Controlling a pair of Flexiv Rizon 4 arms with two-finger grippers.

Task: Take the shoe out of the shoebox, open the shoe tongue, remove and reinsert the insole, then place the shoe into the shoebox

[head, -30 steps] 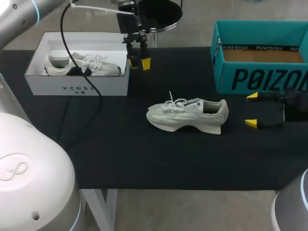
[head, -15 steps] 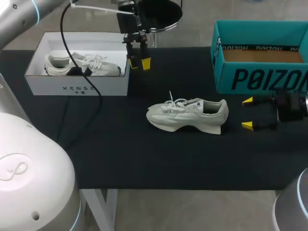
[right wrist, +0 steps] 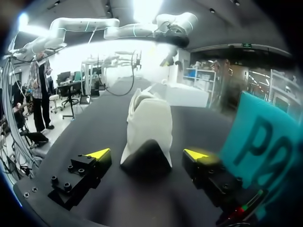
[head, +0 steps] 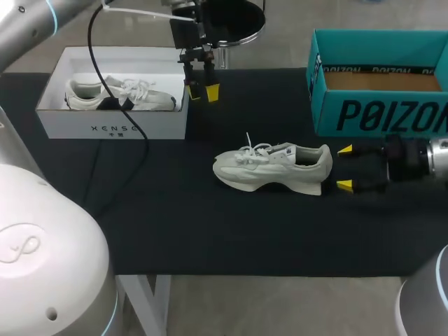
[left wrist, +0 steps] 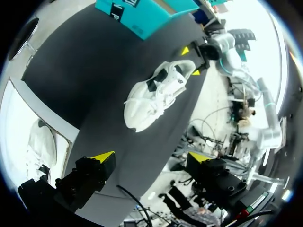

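Right end effector (head: 344,167) wide open at heel of shoe (head: 273,168) on surface (head: 210,224), left end effector (head: 203,92) open beside white box (head: 112,127), far left.

I had open cloth on the black-covered table (head: 210,231) all along the near side of the pale grey lace-up sneaker (head: 273,168), broad enough for a gripper to pass. Behind the shoe, a bare strip lay between it and the teal cardboard shoebox (head: 381,115), whose tall front wall closed off the far right. The right gripper (head: 344,167) sat low at the heel with its fingers spread. In its wrist view the heel seemed to lie just ahead of the gap, though I could not be sure they were apart. The white cardboard shoebox (head: 112,126) walled off the far left. The left gripper (head: 203,92) hung parted at its inner corner, and the cloth between there and the sneaker was free.
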